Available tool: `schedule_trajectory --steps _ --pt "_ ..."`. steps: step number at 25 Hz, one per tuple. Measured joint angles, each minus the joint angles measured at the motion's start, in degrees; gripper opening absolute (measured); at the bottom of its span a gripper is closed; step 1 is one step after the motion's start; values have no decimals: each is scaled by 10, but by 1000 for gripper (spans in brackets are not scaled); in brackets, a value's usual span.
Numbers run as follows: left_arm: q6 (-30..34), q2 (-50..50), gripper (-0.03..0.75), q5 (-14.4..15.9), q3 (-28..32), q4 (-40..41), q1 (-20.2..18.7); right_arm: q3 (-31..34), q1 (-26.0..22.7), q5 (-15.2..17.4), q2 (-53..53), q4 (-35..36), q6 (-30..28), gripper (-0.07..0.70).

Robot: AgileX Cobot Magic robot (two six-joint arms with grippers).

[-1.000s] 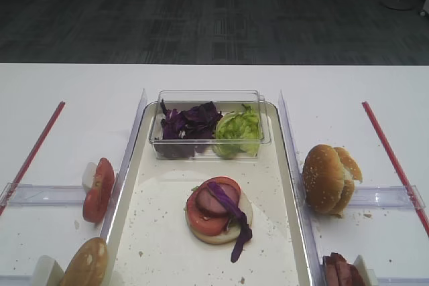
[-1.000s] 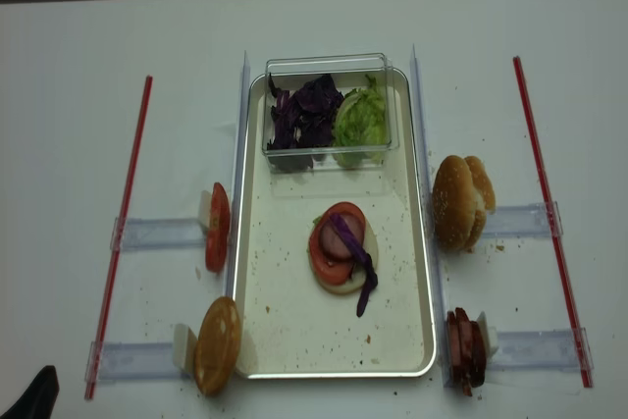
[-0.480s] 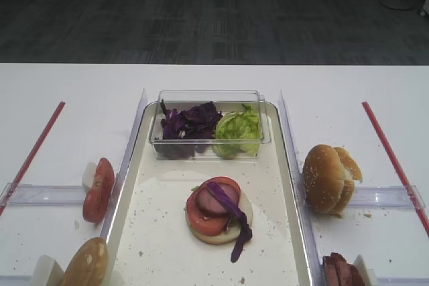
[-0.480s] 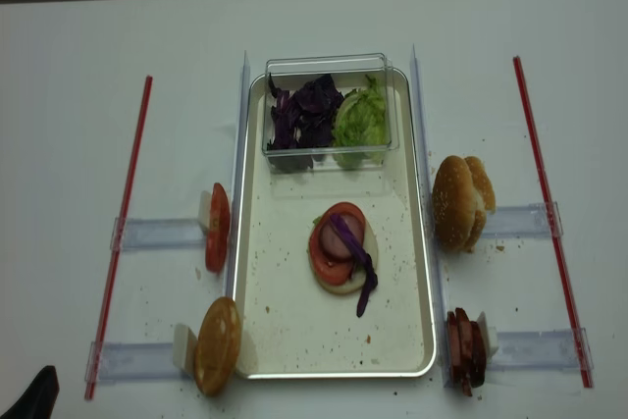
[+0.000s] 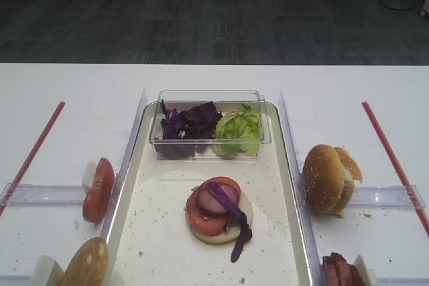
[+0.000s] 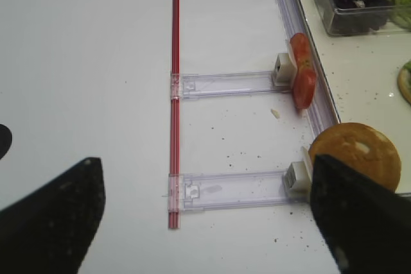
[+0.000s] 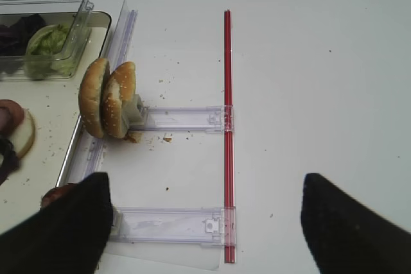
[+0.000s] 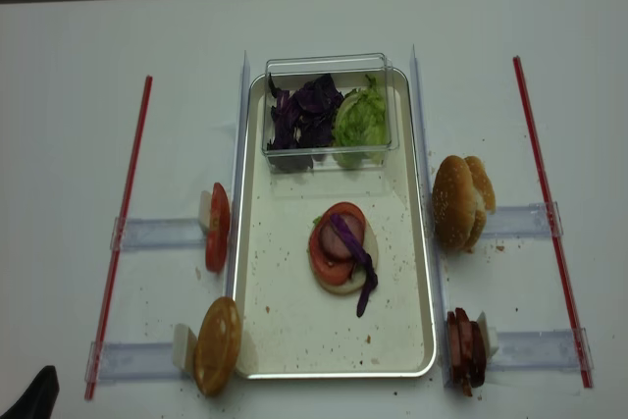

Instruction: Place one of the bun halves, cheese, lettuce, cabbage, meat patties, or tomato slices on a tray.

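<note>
1. The tray (image 8: 294, 336) lies in the middle of the bench (image 8: 69, 144), and on it sits a half-built stack: a bun base, a tomato slice, a meat patty (image 8: 344, 236) and a strip of purple cabbage (image 8: 367, 280).
2. The lettuce (image 8: 360, 117) is in the clear box (image 8: 327, 63) at the tray's far end, beside more cabbage.
3. Spare bun halves (image 8: 459, 201) stand on edge just off the tray's right side; tomato slices (image 8: 217, 227) stand off its left side.
4. The left tool (image 6: 199, 216) hangs wide open over the bench's left part, holding nothing.
5. The right tool (image 7: 205, 222) is likewise spread and empty, near the right edge.
6. I'd say it's between placements; the next move means choosing one ingredient, perhaps lettuce, and reaching for it.
</note>
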Motion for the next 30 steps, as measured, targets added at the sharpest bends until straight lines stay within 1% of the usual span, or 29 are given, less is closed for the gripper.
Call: schedule_trajectory --steps 30 --pt "0 0 598 0 0 0 0 0 0 0 0 0 0 615"
